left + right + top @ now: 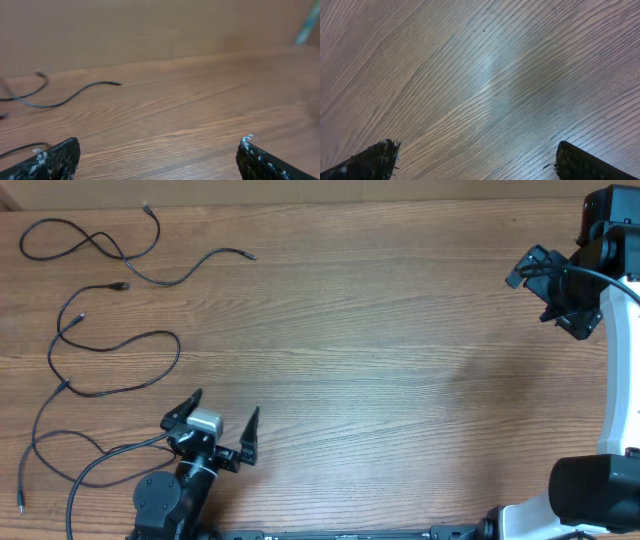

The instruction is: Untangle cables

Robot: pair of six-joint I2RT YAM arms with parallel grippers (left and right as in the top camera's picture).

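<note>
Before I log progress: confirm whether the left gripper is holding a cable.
No, the left gripper is open and empty; the cables lie beyond it.

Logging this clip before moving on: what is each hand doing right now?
Left hand: open, holding nothing.
Right hand: open, holding nothing.

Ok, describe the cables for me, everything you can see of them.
The cables are thin, black, rubbery-looking cords with small plug ends, lying flat in loose loops and wavy strands on the left side of the wooden table. They cross one another in places. The open left gripper is nearby, holding none.
</note>
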